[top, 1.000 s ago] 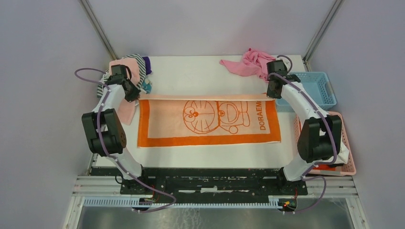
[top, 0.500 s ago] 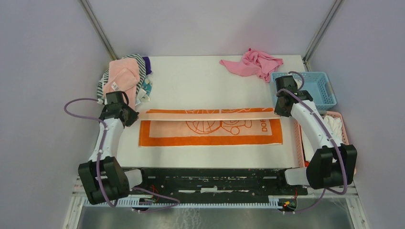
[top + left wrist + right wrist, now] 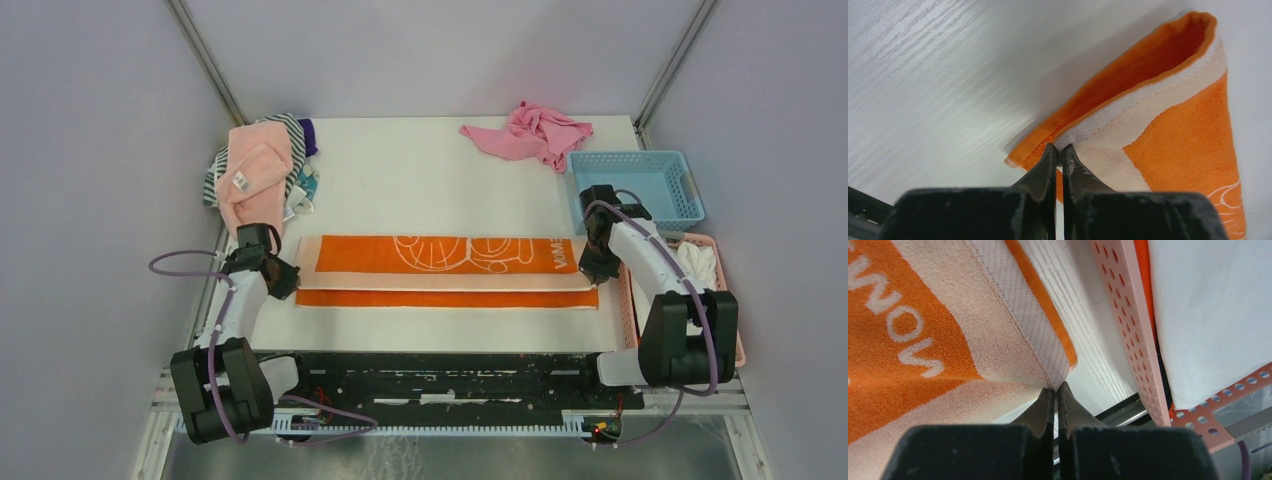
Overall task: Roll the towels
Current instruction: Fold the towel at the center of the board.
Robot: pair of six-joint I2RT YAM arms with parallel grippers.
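- Two towels on the white table (image 3: 400,175): the orange towel (image 3: 450,255) is the reference for all places below, and the pale pink towel (image 3: 248,172) comes first from the left.
- pale pink towel: beyond the orange towel's left end, close to it. It is heaped with its white label up, on top of a striped cloth (image 3: 292,126).
- left gripper (image 3: 283,278): at the orange towel's left end, near corner. In the wrist view the left gripper (image 3: 1059,152) has its fingers pressed almost together, pinching the top layer's pale corner edge.
- orange towel: flat, doubled lengthwise, long axis left to right. The top layer shows orange with white line art and a peach border. A thin orange strip of the bottom layer sticks out along the near edge. In the left wrist view the orange towel (image 3: 1188,145) shows its fold open like a pocket at the end.
- bright pink cloth (image 3: 530,133): crumpled, beyond the orange towel's right half, well apart.
- right gripper (image 3: 590,268): at the orange towel's right end, near corner. In the wrist view the right gripper (image 3: 1055,390) has its tips nearly closed on the corner of the top layer, with the orange towel (image 3: 908,340) showing white lettering.
- blue basket (image 3: 650,185): beyond the orange towel's right end, near the corner.
- pink basket (image 3: 725,300): just beside the orange towel's right end, holding a white cloth (image 3: 700,262). In the right wrist view its perforated wall (image 3: 1128,315) is close to the pinched corner but not touching.
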